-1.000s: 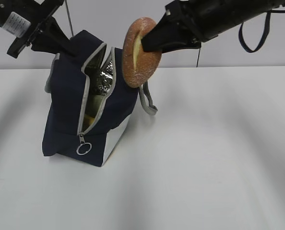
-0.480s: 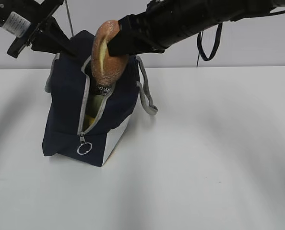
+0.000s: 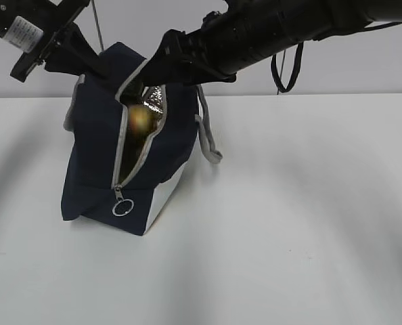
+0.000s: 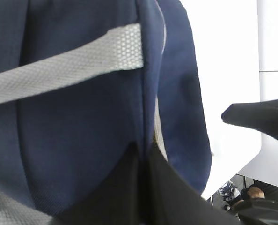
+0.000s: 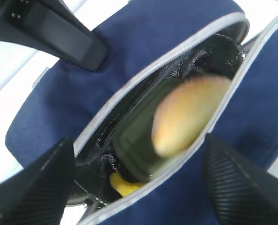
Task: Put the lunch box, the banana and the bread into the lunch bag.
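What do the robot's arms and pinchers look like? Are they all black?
Mostly black. The left arm is a thin black bar with a white printed label. The right arm is thicker, with a dark cable looping below it. The right gripper has wide black fingers with a fine ribbed texture.

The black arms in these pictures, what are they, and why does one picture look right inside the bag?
They are two robot arms packing lunch. One picture is taken from in front of the table. The other two come from little cameras on the arms' wrists, and that is why one looks straight down into the bag. The left gripper is pinched shut on the bag's top edge and holds the bag. The right gripper is wide open above the bag's mouth. The bread looks blurry in the opening, with nothing gripping it. Under it you can see the green lid of the lunch box and a bit of the yellow banana.
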